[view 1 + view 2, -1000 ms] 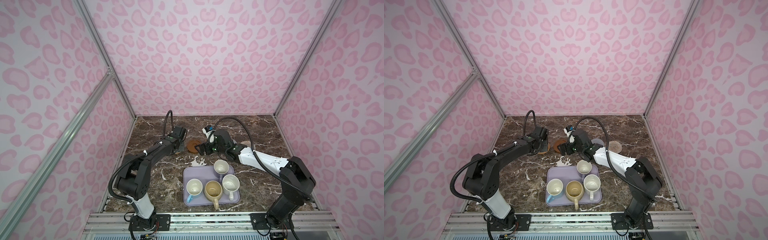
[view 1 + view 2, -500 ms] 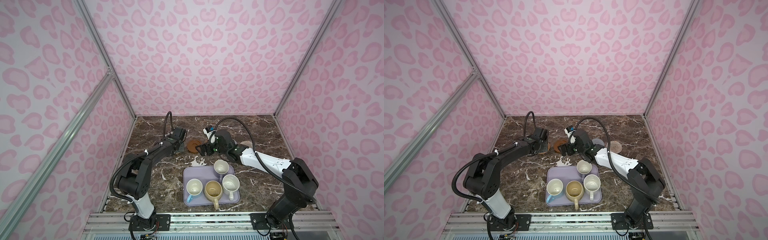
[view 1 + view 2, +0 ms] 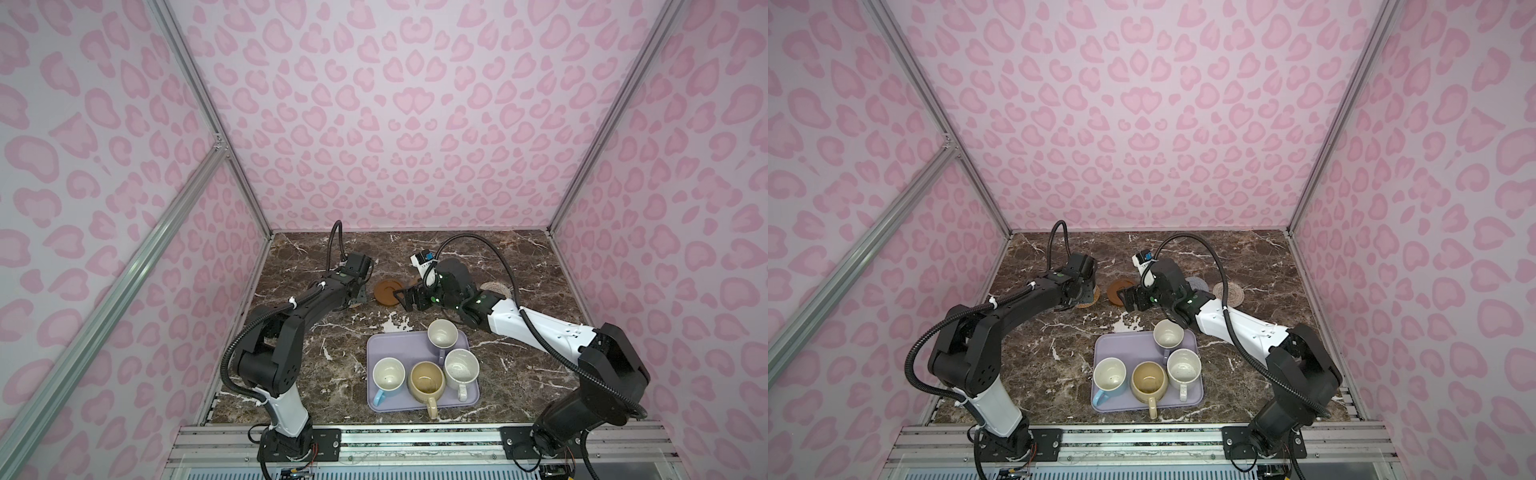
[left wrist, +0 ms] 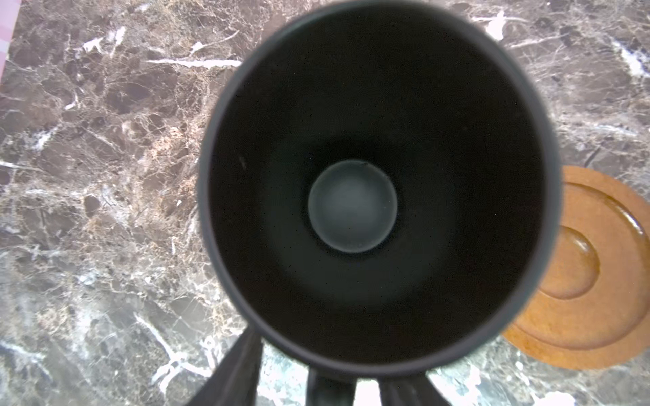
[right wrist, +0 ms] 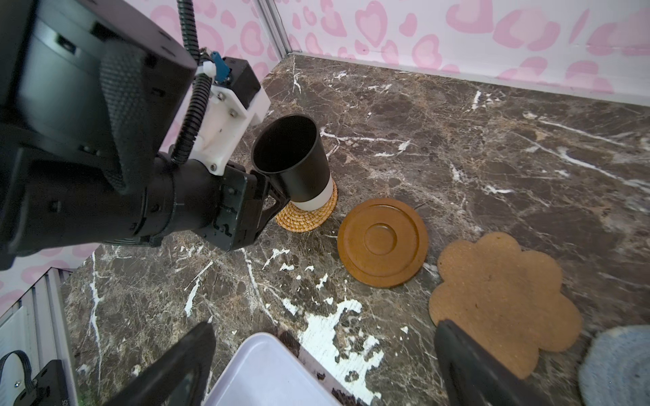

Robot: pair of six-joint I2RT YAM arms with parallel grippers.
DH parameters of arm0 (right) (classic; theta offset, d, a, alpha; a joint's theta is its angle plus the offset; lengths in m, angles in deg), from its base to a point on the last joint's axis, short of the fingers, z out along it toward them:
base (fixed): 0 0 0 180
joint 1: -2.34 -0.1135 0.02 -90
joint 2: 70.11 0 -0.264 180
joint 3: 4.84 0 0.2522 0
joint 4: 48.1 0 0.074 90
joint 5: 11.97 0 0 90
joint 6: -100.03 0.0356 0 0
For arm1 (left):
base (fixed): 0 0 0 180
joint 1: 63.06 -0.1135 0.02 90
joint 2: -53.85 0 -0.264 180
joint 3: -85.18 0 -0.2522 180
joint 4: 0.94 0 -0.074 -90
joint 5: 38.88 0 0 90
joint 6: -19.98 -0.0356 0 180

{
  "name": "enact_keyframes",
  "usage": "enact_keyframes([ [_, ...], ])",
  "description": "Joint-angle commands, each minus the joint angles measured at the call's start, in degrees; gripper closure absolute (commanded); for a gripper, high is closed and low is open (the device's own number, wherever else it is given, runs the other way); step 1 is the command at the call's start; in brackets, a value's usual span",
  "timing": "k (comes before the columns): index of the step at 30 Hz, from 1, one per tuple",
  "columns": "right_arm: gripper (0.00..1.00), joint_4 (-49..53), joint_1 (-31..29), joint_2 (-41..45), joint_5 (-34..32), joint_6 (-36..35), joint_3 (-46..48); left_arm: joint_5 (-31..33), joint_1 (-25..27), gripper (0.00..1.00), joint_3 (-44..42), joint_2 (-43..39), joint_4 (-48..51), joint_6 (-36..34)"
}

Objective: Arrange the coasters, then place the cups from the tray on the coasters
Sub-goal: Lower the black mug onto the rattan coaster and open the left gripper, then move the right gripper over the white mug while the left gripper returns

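The black cup point(image 5: 293, 158) stands on the woven tan rattan coaster point(image 5: 306, 218). My left gripper point(image 4: 327, 383) is open, its fingers either side of the cup's handle with gaps showing. Beside it lie the dark brown coaster point(image 5: 383, 242), the paw-shaped one point(image 5: 499, 305), the grey-blue one point(image 5: 619, 365) and the cream one point(image 3: 494, 288). My right gripper point(image 5: 322, 365) hangs open and empty over the far corner of the lavender tray point(image 3: 399, 345). On the tray stand the lavender cup point(image 3: 442, 334), light blue cup point(image 3: 388, 374), yellow-beige cup point(image 3: 426, 378) and speckled white cup point(image 3: 461, 365).
Pink patterned walls point(image 3: 395, 124) close in the dark marble table point(image 3: 316, 357) on three sides. An aluminium rail point(image 3: 415, 440) carrying both arm bases runs along the front edge. The left arm's wrist hides the black cup in both top views.
The left gripper's jaws have parted from the black cup's handle. The right arm has hardly moved.
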Motion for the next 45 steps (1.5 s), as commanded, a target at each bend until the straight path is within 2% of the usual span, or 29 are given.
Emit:
enact_keyframes([
  [1,0.01,-0.71,-0.1,0.95,-1.09,-0.24,0.45,1.93,0.0,0.28,1.13,-0.47,2.24,0.43],
  [4,0.01,0.26,-0.1,1.95,-2.05,-1.32,0.95,2.61,0.02,0.08,0.77,-1.62,2.38,0.85],
  [6,0.01,0.51,-0.1,2.41,-2.38,-1.99,1.46,2.63,0.01,0.0,0.64,-2.45,2.57,1.27],
  [8,0.01,0.41,-0.12,2.65,-2.69,-2.14,1.71,2.29,-0.01,0.03,0.36,-3.42,2.41,1.44],
  [20,0.01,1.09,-0.1,3.0,-3.08,-2.34,0.97,-0.42,0.11,0.03,2.0,-11.39,5.76,2.61],
  [29,0.01,2.57,-0.18,5.25,-4.95,-2.33,3.27,-8.19,0.82,0.03,0.36,-23.22,7.7,4.42],
  [36,0.01,12.07,-0.1,7.87,-8.17,-5.22,3.05,-14.19,2.78,0.03,-0.85,-30.59,10.35,4.43],
  [41,0.04,18.27,-0.39,8.14,-8.88,-3.46,1.44,-16.92,3.86,0.03,-2.35,-34.8,12.19,3.74],
  [45,0.08,27.86,-1.79,8.15,-14.59,-0.5,-1.12,-23.35,6.03,0.03,-5.21,-37.27,10.86,4.05],
])
